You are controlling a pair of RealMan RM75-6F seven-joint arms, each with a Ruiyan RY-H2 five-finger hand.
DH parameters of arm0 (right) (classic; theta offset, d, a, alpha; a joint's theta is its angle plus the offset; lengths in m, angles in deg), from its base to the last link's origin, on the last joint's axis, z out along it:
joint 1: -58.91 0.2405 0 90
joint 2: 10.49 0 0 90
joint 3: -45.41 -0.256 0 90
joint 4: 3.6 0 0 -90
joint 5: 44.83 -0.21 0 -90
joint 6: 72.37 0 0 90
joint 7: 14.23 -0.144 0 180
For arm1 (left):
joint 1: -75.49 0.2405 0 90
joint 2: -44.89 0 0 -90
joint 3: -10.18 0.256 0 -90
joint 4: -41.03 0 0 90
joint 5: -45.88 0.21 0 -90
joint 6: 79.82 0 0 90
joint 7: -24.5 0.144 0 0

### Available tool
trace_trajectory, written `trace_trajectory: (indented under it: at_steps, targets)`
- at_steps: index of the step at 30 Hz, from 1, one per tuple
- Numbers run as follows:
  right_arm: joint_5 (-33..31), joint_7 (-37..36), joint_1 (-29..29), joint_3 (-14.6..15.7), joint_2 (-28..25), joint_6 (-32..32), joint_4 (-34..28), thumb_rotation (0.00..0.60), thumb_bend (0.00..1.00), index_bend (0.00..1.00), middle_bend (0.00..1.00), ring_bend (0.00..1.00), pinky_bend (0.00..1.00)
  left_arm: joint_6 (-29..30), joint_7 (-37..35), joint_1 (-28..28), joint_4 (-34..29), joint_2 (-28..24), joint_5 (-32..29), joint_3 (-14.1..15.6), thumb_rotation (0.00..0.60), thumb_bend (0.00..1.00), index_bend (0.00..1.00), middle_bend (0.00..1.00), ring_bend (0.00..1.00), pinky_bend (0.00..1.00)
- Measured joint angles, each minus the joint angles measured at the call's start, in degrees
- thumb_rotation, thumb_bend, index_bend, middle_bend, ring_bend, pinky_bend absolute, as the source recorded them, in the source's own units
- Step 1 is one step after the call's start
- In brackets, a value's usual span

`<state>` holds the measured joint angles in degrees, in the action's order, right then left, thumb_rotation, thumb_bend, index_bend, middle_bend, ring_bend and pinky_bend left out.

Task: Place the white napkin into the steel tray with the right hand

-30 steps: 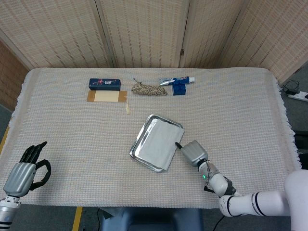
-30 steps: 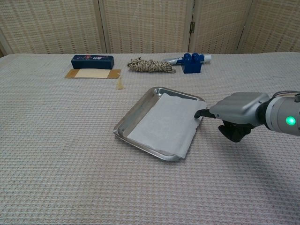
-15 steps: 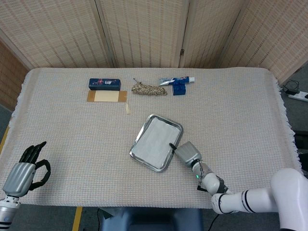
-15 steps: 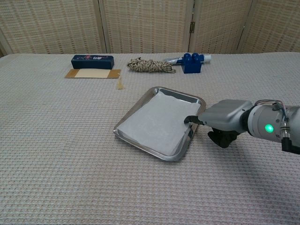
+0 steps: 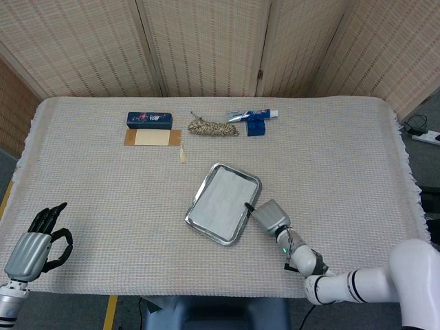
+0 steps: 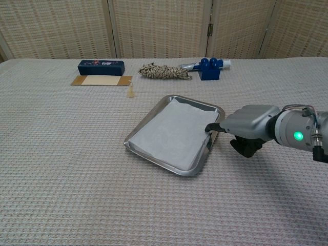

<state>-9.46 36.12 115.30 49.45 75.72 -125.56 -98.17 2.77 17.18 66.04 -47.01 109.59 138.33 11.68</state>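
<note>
The white napkin (image 5: pixel 221 199) (image 6: pixel 171 130) lies flat inside the steel tray (image 5: pixel 212 236) (image 6: pixel 145 121) at mid-table, its edges within the rim. My right hand (image 5: pixel 269 216) (image 6: pixel 253 125) sits just outside the tray's right rim. One dark fingertip (image 6: pixel 210 127) reaches over the rim to the napkin's right edge, while the other fingers hang below, apart from it; nothing is held. My left hand (image 5: pixel 34 244) hovers over the table's front-left corner with its fingers out and nothing in it; only the head view shows it.
Along the back of the table lie a blue box (image 6: pixel 101 66) with a tan card (image 6: pixel 101 80), a coil of rope (image 6: pixel 163 71), and a blue holder with a toothpaste tube (image 6: pixel 209 67). A small tan scrap (image 6: pixel 131 92) lies near the card.
The napkin, which overhung the tray's near-right rim a second ago, now lies inside it. My right hand slid left with it, then drew back slightly to the right.
</note>
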Motion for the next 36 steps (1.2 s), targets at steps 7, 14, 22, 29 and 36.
trace_trajectory:
  at_steps: [7,14,22,29,36]
  targets:
    - [3.21,-6.59,-1.4,-1.27,-5.35,0.71,-6.2,0.6,0.85,0.0,0.72,0.82,0.86,0.56,0.02,0.22,-0.08,-0.12,0.11,-0.08,0.6,0.54,0.02,0.0,0.0,0.0]
    - [19.12,-22.64,-8.49,-2.78,-12.88,-2.55,-12.9,0.6,0.55,0.0,0.09,0.22,0.38,0.98,0.77,0.38,-0.19,0.05,0.15,-0.21,0.6,0.54,0.02,0.0,0.0,0.0]
    - [44.28,-39.8,-22.92,0.25,-16.6,-18.75,-10.21,0.6,0.52,0.0,0.0,0.04,0.22,1.47,3.14,0.58,-0.3,0.69,0.71,-0.12,0.6,0.54,0.0,0.0,0.0,0.0]
    - [55.01,-45.47,-37.77,3.9,-12.31,-37.7,5.68,0.6,0.47,0.0,0.0,0.0,0.03,0.67,4.94,0.36,0.8,1.47,0.03,-0.37,0.6,0.54,0.0,0.0,0.0,0.0]
    - [57.34,-42.0,-44.34,5.25,-12.8,-41.35,8.49,0.6,0.45,0.0,0.0,0.0,0.0,0.52,7.02,0.25,0.92,2.29,0.31,-0.28,0.6,0.54,0.0,0.0,0.0,0.0]
